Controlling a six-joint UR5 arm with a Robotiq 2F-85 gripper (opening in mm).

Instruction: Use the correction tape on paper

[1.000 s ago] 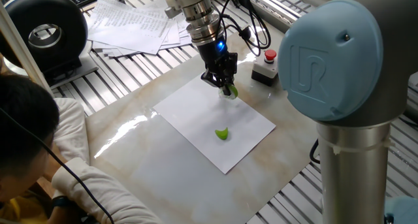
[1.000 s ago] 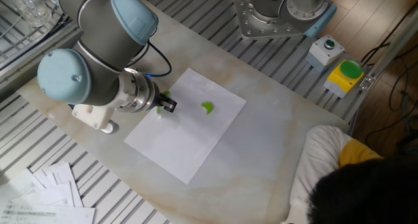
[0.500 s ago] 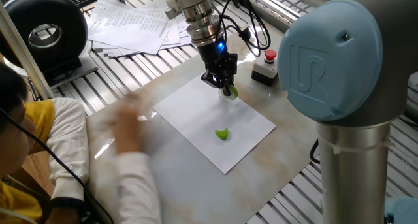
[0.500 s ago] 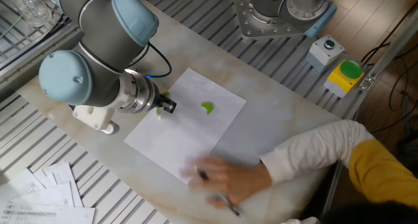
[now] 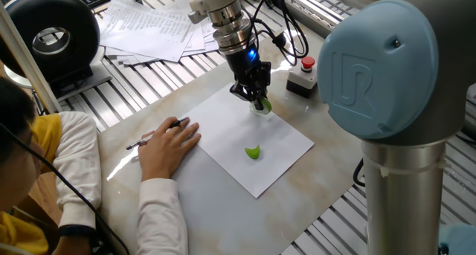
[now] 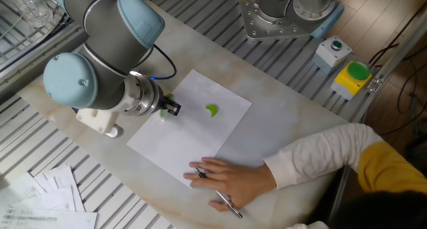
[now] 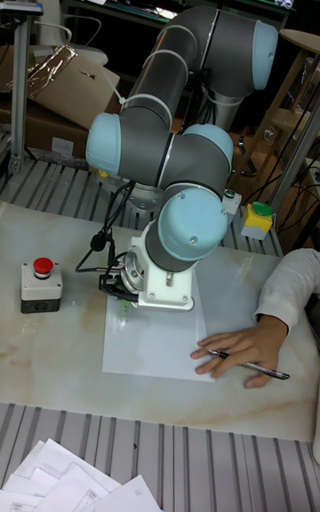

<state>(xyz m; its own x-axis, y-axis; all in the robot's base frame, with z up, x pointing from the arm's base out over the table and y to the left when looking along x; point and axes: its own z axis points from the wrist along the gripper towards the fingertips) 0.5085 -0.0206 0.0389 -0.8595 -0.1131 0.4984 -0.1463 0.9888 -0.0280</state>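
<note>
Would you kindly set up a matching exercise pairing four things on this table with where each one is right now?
Things:
1. end effector
2. hand
3. green piece
4. red button box

Places:
A. lying loose in the middle of the paper
B. pressing the paper's corner, pen under it
C. on the table beyond the paper
D. over the paper's far edge, gripping a green tool

Pairs: 1-D, 2-B, 3-A, 4-C

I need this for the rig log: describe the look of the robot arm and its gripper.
The arm has grey tube links with light blue round joint caps, one embossed with a UR logo. A silver ribbed wrist carries black cables and a blue light. The gripper is small and black.
</note>
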